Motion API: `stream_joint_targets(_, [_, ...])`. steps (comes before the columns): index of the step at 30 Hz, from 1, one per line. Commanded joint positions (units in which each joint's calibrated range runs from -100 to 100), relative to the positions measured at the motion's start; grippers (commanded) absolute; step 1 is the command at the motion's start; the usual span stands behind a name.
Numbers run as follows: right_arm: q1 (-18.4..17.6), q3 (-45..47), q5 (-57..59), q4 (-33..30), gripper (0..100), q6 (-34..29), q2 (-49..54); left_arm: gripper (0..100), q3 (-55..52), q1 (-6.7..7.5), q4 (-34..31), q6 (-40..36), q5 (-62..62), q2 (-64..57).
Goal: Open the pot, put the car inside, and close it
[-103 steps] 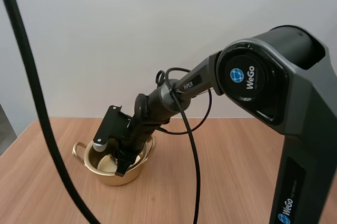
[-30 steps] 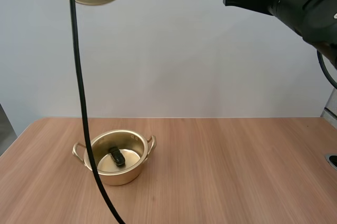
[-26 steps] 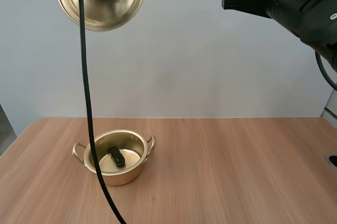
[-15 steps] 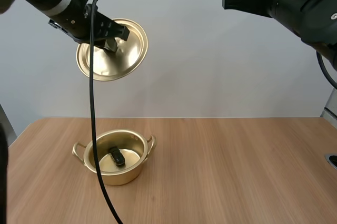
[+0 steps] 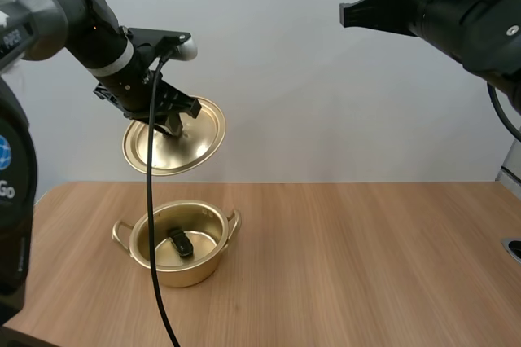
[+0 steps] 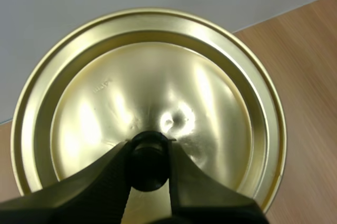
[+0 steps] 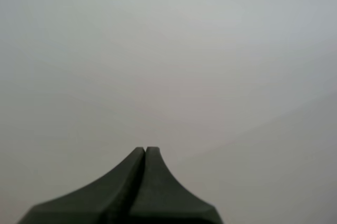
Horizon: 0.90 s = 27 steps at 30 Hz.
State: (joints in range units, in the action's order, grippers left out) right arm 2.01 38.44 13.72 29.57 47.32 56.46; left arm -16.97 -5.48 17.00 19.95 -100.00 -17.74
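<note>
Our left gripper [image 6: 149, 149] pinches the dark round knob [image 6: 148, 165] of the shiny brass-coloured lid [image 6: 158, 77], a ringed disc tilted in the air above the matching two-handled pot [image 5: 201, 270]. The pot stands open near the wood-grain tabletop's [image 5: 366, 265] left edge, a small dark car [image 5: 180, 243] inside. Our right gripper [image 7: 145, 153] holds nothing, its smooth black fingers lying together.

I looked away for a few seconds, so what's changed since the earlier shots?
The right hand, earlier down in the pot, has pulled up and away, leaving the car inside. The left hand, gripping the lid by its knob, has brought it down from high up to hang tilted above the pot. The pot stayed put.
</note>
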Motion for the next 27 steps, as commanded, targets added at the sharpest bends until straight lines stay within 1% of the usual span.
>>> stream_joint_targets(1, [0.0,0.6,0.2,-0.3,0,0.0,0.0,0,-0.2,0.64,-0.2,0.4,0.0,0.0])
stream_joint_targets(3, [0.0,2.0,1.2,-1.2,0,0.0,0.0,0,-0.2,1.25,-0.3,1.6,0.0,0.0])
stream_joint_targets(6, [0.0,3.4,6.1,-2.4,0,0.0,0.0,0,-0.2,1.89,-0.3,3.0,0.0,0.0])
stream_joint_targets(9, [0.0,3.5,8.7,-4.4,0,0.0,0.1,0,-0.2,2.13,-0.3,3.3,0.0,0.0])
stream_joint_targets(11, [0.0,3.5,8.7,-5.5,0,0.0,0.1,0,-0.2,2.13,-0.3,3.3,0.0,0.0])
stream_joint_targets(18, [0.0,3.5,8.6,-4.5,0,-0.4,0.1,0,-2.4,2.13,-2.3,2.9,0.0,0.0])
stream_joint_targets(27, [0.0,3.5,8.8,-4.2,0,-0.4,0.1,0,-11.3,2.13,-4.4,2.5,0.0,0.1])
